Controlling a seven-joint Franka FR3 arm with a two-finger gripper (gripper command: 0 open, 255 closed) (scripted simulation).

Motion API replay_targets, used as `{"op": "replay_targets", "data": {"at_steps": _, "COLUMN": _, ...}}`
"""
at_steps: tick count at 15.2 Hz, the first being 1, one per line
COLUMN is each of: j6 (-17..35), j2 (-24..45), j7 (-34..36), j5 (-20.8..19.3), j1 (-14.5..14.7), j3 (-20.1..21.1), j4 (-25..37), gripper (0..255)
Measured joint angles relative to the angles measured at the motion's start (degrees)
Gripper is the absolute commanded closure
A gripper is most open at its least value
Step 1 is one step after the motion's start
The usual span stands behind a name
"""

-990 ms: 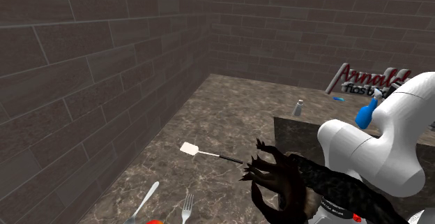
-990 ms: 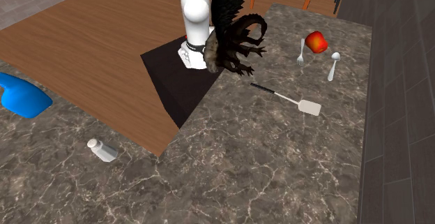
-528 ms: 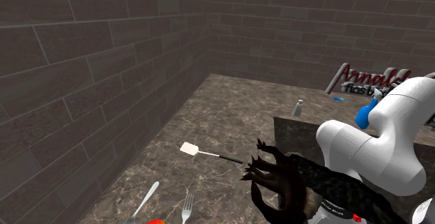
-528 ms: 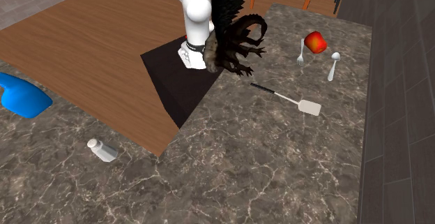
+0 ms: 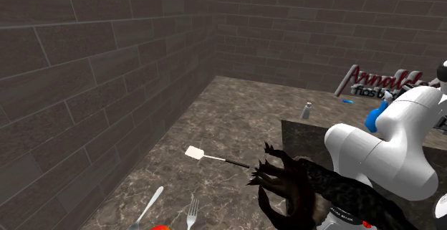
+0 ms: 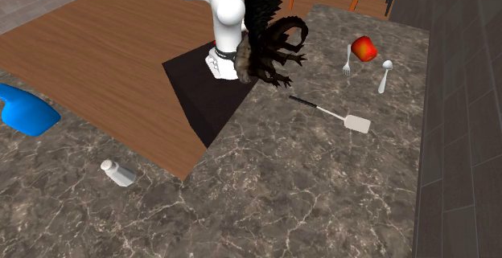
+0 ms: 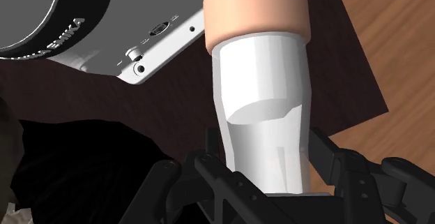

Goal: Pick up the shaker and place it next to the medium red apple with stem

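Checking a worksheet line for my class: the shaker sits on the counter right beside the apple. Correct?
No. The shaker is between the gripper's fingers, far from the apple; the wrist view shows it.

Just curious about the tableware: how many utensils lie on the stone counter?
3: a fork and a spoon on either side of the red apple, and a spatula lying apart, nearer the counter's middle. More could hide behind the arm.

- small pale upright bottle [image 5: 306,110] sits way back on the dark marble countertop [image 5: 229,114], near its inner edge
- flat white spatula with black handle [image 5: 195,152] lies mid-counter
- bit of red apple [image 5: 159,228] shows between the silver spoon [image 5: 147,208] and silver fork [image 5: 192,212]
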Motion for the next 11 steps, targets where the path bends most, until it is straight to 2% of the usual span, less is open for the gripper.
{"op": "replay_targets", "data": {"at_steps": 11, "j6": -11.0, "j2": -6.9, "j7": 0.6, "j5": -8.4, "j1": 0.3, "j3": -9.2, "j4": 4.2, "gripper": 255}}
